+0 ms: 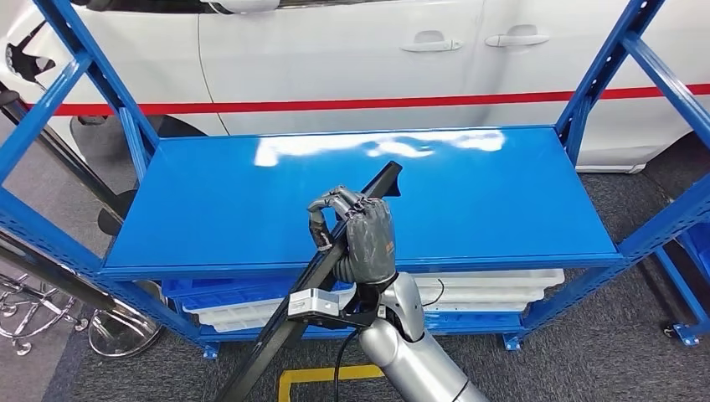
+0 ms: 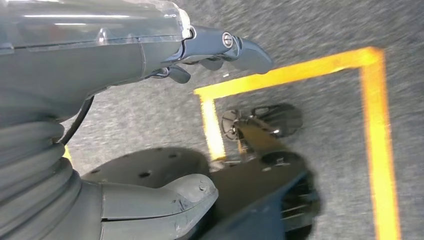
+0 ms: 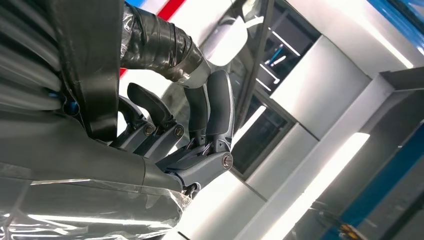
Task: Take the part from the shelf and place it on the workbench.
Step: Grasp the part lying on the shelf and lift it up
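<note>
The right arm is rising from the bottom centre of the head view, and its right hand is clasping the part, a long black strip, fingers curling over it from the left. The part is slanting from lower left up to a tip in mid-frame, hanging just over the blue shelf. That grip near the upper end is probably steadying the long piece for the carry. No table is showing yet. The right wrist view is catching the fingers closed against the hand's own taped thumb. The left wrist view is looking down at grey floor and yellow tape; the left hand is hanging empty, thumb and fingers apart.
</note>
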